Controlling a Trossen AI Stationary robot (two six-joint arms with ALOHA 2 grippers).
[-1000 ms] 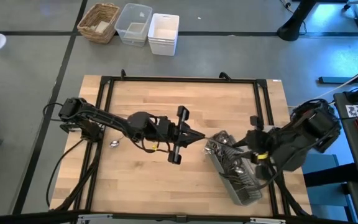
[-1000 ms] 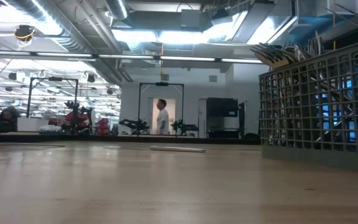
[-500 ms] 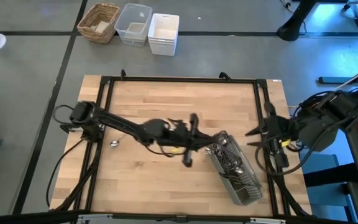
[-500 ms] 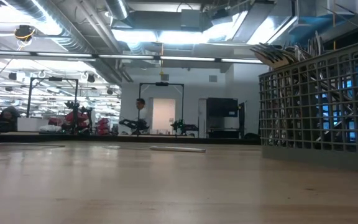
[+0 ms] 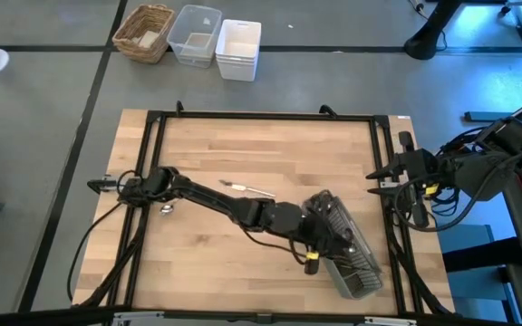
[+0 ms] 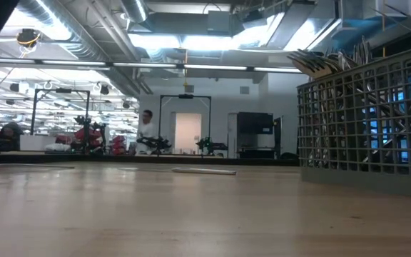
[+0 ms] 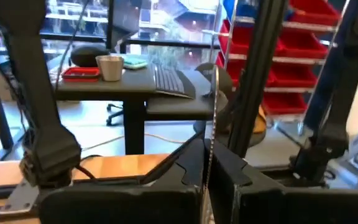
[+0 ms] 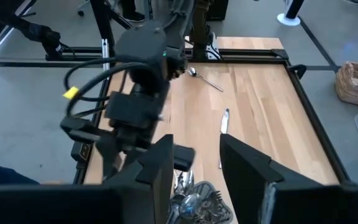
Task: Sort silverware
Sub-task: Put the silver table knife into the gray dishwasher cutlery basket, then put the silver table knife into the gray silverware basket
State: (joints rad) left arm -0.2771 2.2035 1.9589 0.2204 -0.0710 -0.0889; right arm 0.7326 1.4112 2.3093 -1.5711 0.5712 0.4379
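no legible text, labels, brands or numbers on the table; in the room, a partly hidden white label with printed characters beside the right arm

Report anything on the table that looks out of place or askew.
The grey caddy full of silverware sits skewed to the table's edges. A knife and a spoon lie loose on the wood, away from the caddy. The left gripper is over the caddy, shut on a thin utensil.

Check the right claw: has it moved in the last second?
Yes. The right claw has pulled back from over the caddy to the table's right edge, clear of the silverware.
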